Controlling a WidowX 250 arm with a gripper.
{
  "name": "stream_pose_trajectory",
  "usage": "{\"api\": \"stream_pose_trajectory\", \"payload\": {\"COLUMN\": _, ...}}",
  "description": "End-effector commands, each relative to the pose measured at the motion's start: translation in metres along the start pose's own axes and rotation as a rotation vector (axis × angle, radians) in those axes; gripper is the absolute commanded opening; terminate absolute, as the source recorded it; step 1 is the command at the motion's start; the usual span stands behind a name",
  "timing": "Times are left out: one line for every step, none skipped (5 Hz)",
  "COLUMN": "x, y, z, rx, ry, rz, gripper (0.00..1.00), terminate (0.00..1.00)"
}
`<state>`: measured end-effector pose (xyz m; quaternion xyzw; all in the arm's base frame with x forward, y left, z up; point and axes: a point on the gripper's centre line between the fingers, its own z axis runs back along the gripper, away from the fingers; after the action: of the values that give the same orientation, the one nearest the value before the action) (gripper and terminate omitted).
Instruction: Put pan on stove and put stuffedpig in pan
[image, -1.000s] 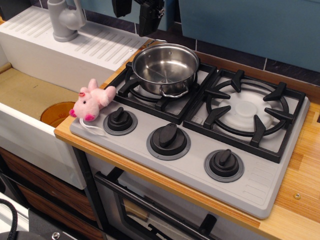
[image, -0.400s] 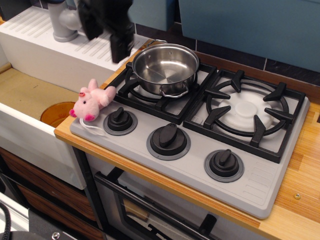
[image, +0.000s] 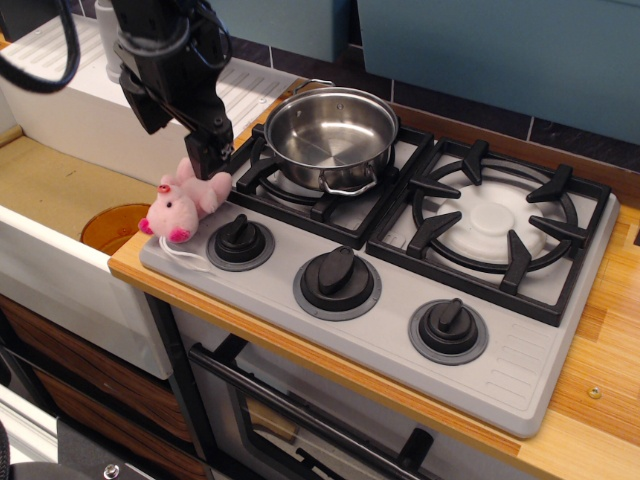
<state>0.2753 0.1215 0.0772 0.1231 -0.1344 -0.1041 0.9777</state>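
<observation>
One stuffedpig (image: 183, 205) lies just under the tool (image: 207, 160).

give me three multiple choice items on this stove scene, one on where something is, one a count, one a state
1. Where is the pan?
A. on the stove's rear-left burner
B. in the sink
C. on the front-right knob

2. How many black knobs does the stove have?
A. two
B. three
C. five

3. What is the state of the stuffedpig?
A. inside the pan
B. lying at the stove's left edge, outside the pan
C. lifted high above the burners

Answers:
1. A, the pan sits on the grate over the left burner.
2. B, three knobs line the front.
3. B, the pig lies by the left knob, with the end effector just above it and the pan empty.
</observation>
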Motion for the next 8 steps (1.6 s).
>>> {"api": "stream_pose_trajectory", "payload": {"x": 0.001, "y": 0.005, "z": -0.002, "rx": 0.066, "ry": -0.073, "rz": 0.019, "gripper": 1.00, "terminate": 0.00}}
{"api": "stream_pose_trajectory", "payload": {"x": -0.008, "y": 0.003, "z": -0.010, "rx": 0.117, "ry": -0.071, "rz": 0.035, "gripper": 1.00, "terminate": 0.00}}
{"api": "stream_pose_trajectory", "payload": {"x": -0.013, "y": 0.000, "z": -0.019, "rx": 0.117, "ry": -0.073, "rz": 0.030, "gripper": 1.00, "terminate": 0.00}}
{"api": "stream_pose_trajectory", "payload": {"x": -0.017, "y": -0.002, "z": -0.031, "rx": 0.164, "ry": -0.074, "rz": 0.037, "gripper": 1.00, "terminate": 0.00}}
{"api": "stream_pose_trajectory", "payload": {"x": -0.020, "y": -0.003, "z": -0.038, "rx": 0.178, "ry": -0.075, "rz": 0.043, "gripper": 1.00, "terminate": 0.00}}
{"api": "stream_pose_trajectory", "payload": {"x": -0.020, "y": -0.002, "z": -0.039, "rx": 0.177, "ry": -0.054, "rz": 0.063, "gripper": 1.00, "terminate": 0.00}}
{"api": "stream_pose_trajectory", "payload": {"x": -0.021, "y": -0.001, "z": -0.041, "rx": 0.176, "ry": -0.001, "rz": 0.072, "gripper": 0.00, "terminate": 0.00}}
{"api": "stream_pose_trajectory", "payload": {"x": -0.024, "y": -0.003, "z": -0.044, "rx": 0.150, "ry": 0.073, "rz": 0.048, "gripper": 0.00, "terminate": 0.00}}
